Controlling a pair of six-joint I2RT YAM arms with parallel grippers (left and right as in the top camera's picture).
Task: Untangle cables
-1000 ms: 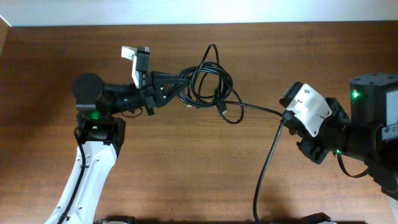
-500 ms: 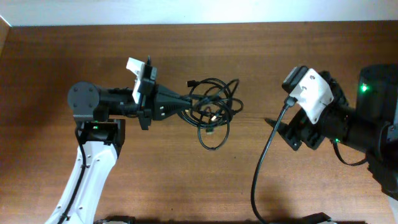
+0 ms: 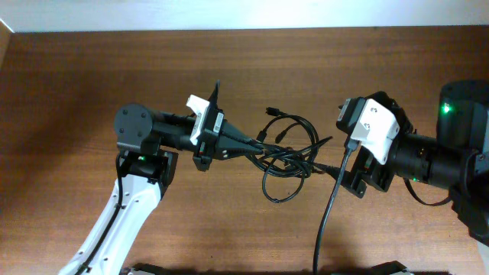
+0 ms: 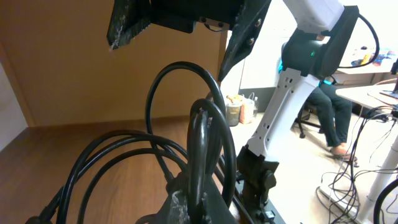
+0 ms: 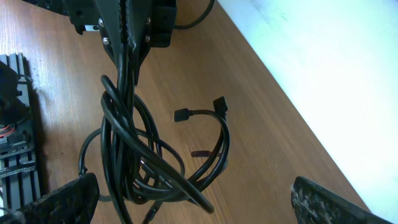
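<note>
The cables (image 3: 290,156) are a tangled bundle of black loops at mid-table, hanging between the two arms. My left gripper (image 3: 246,146) is shut on one side of the bundle, and in the left wrist view a strand (image 4: 198,149) is pinched upright between its jaws. My right gripper (image 3: 341,159) stands wide open just right of the bundle. In the right wrist view the loops (image 5: 124,155) hang near its left finger (image 5: 62,202), while its right finger (image 5: 336,205) is far from them. Two small plug ends (image 5: 182,114) lie loose over the wood.
A thick black arm cable (image 3: 328,214) runs from the right wrist down to the table's front edge. The white wall borders the table's far edge (image 3: 244,30). A black ribbed base (image 5: 18,155) sits at the left of the right wrist view.
My right gripper has opened and let go of the strand it was pulling. The left arm has carried the bundle rightward to mid-table. The right gripper has closed in on the bundle.
</note>
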